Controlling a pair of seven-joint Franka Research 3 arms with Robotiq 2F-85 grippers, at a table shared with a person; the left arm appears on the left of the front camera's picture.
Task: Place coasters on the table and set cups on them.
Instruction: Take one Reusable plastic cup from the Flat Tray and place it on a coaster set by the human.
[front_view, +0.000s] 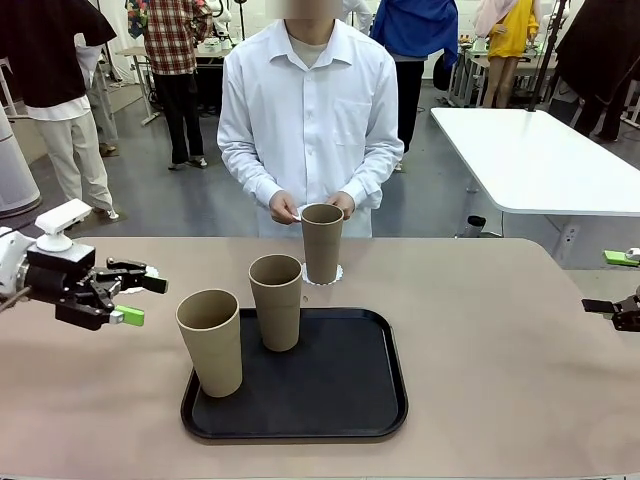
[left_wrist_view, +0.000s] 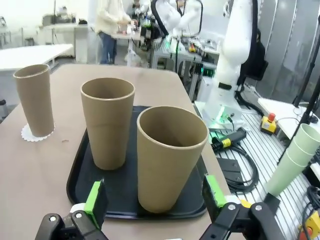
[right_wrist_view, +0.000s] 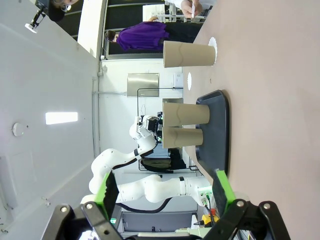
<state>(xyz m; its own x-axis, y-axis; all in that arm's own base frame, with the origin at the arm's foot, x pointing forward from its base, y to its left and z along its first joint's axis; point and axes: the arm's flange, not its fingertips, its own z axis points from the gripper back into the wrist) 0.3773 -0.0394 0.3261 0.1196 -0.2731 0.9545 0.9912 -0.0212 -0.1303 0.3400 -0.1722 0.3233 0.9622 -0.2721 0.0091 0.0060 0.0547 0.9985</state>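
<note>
One tan cup (front_view: 322, 243) stands upright on a white lacy coaster (front_view: 322, 274) on the beige table (front_view: 480, 300), right in front of the person. The person's hands (front_view: 285, 207) hold something thin and white above it. Two more cups (front_view: 275, 300) (front_view: 211, 340) stand on the black tray (front_view: 340, 400). My left gripper (front_view: 143, 300) hovers open left of the tray, pointing at the near cup (left_wrist_view: 171, 157). The other tray cup (left_wrist_view: 107, 122) and the cup on the coaster (left_wrist_view: 34, 100) lie beyond. My right gripper (right_wrist_view: 162, 195) is open at the table's right edge, far from the cups (right_wrist_view: 185, 114).
A white table (front_view: 540, 160) stands behind on the right. Other people stand in the background. The small green thing at the far right is a fingertip pad of my right gripper. The beige table is bare to the right of the tray but to the left of it another white coaster lies behind my left gripper's fingers.
</note>
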